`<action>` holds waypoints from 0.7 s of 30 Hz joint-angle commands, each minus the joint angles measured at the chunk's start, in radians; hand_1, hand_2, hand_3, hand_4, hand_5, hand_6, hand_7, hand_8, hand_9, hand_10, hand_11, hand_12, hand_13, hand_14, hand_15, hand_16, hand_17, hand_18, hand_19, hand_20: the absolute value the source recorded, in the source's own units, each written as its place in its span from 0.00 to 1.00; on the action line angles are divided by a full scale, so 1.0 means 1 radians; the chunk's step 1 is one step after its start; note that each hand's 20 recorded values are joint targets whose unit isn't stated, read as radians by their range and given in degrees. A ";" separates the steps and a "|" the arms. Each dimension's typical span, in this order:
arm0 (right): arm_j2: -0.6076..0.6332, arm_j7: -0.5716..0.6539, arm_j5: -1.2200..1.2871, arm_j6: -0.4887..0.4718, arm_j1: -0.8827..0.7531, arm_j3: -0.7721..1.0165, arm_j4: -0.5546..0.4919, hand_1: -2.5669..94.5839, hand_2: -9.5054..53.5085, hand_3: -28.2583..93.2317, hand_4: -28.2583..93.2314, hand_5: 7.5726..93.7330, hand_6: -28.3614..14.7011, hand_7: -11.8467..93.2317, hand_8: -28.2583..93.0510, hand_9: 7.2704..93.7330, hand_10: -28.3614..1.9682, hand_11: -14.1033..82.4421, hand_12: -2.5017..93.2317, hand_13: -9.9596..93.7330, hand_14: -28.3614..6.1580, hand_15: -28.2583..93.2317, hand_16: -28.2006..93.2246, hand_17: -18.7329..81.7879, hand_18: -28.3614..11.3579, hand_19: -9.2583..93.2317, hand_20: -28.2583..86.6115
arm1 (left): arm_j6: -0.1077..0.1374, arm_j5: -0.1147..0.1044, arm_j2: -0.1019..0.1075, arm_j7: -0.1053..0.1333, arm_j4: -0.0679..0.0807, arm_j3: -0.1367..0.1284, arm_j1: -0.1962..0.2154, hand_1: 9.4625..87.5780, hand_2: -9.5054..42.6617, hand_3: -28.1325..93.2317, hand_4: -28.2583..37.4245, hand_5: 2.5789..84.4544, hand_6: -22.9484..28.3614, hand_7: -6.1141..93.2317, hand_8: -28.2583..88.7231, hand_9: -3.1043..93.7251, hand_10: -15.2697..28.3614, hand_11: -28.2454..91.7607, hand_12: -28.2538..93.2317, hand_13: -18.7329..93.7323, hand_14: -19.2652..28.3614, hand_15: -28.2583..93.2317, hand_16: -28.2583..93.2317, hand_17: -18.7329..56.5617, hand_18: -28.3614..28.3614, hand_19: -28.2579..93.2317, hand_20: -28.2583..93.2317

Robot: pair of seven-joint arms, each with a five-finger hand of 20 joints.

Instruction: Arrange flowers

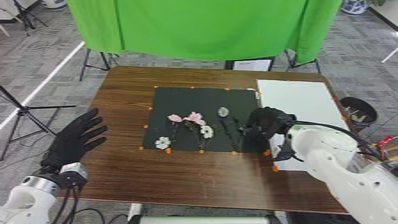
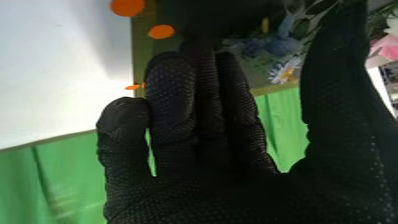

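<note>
Reaching over the right side of a matte black mat point(image 1: 187, 97), the right hand point(image 1: 265, 121) has its long fingers point(image 2: 169, 110) nearly straight and mostly side by side, with the thumb standing well apart from them. The black fabric is knitted in a fine mesh and dotted with little raised bumps. Whether the fingertips touch anything, I cannot tell.

Next to that hand in the wrist view, on the thumb's side, are a ruffled blue blossom point(image 2: 282, 46) and a pale flower point(image 2: 285, 70) with slim petals round a yellow centre.

In the head view, the cut flowers lie on the mat to the left of the right hand. Two soft pink blooms, one smaller point(image 1: 175, 118) and one fuller point(image 1: 195, 117), rest near each other. A white flower point(image 1: 206, 131) lies just nearer the robot, and another white flower point(image 1: 163, 143) sits by the mat's near left corner. A pale oval flower head point(image 1: 223, 112) is between the pink blooms and the hand. Thin, dark stems trail toward the near edge.

Round orange dots point(image 1: 169, 150) mark the mat's border. Beside it, under the right arm, runs a smooth white sheet point(image 1: 298, 100). Both lie on the brown, wood-grained desk point(image 1: 204, 180).

By the desk's left edge, the left hand point(image 1: 73, 140) has its gloved fingers fanned apart. Farther out, smooth green cloth point(image 1: 204, 30) hangs beyond the far edge, and a round black bin point(image 1: 358, 110) stands to the right over patterned grey carpet point(image 1: 53, 55).
</note>
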 commanded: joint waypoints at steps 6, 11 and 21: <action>-0.021 -0.065 0.287 -0.139 -0.108 0.270 -0.095 0.23 0.00 0.93 0.00 0.31 0.56 0.47 0.08 0.37 0.54 0.50 0.27 0.55 0.51 0.83 0.42 0.44 0.20 0.89 0.68 | -0.016 0.009 -0.014 -0.001 -0.010 -0.003 0.003 0.19 0.10 0.82 0.00 0.24 0.52 0.26 0.15 0.21 0.59 0.39 0.39 0.27 0.69 0.47 0.24 0.09 0.85 0.55 0.32; -0.087 -0.065 0.545 0.016 -0.224 0.421 -0.137 0.22 0.00 0.95 0.00 0.24 0.57 0.43 0.09 0.28 0.54 0.41 0.26 0.41 0.50 0.69 0.35 0.34 0.21 0.70 0.59 | -0.022 0.019 -0.053 0.003 -0.030 0.014 0.000 0.19 0.10 0.82 0.00 0.24 0.52 0.26 0.15 0.20 0.59 0.39 0.39 0.27 0.69 0.47 0.24 0.09 0.86 0.55 0.32; -0.282 -0.120 1.074 0.099 -0.400 0.590 -0.137 0.14 0.06 0.92 0.00 0.19 0.65 0.23 0.15 0.22 0.56 0.15 0.25 0.27 0.49 0.22 0.54 0.17 0.15 0.43 0.40 | -0.046 0.058 -0.169 0.033 -0.080 0.052 0.002 0.18 0.07 0.77 0.00 0.23 0.52 0.25 0.15 0.18 0.57 0.36 0.39 0.25 0.68 0.41 0.24 0.07 0.92 0.54 0.30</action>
